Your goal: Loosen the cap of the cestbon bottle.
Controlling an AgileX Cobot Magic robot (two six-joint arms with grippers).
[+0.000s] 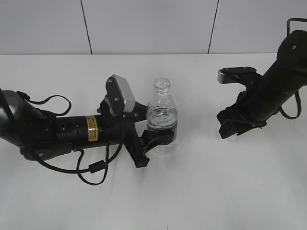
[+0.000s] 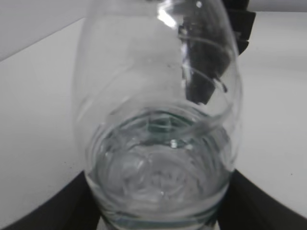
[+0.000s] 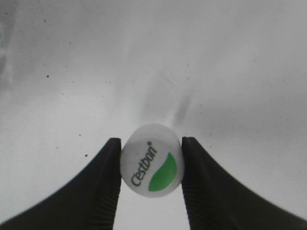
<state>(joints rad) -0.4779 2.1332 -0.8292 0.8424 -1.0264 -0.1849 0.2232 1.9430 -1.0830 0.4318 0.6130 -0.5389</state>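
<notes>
While the left gripper is clamping the cestbon bottle at table centre, the right gripper is pinching the cap, fully removed, at 3 o'clock; loosening is complete.

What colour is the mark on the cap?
Green, leaf-shaped, on the white cap, beside dark "cestbon" lettering; clearest in the right wrist view.

Open table lies between the clamped cestbon bottle and the right gripper.
</notes>
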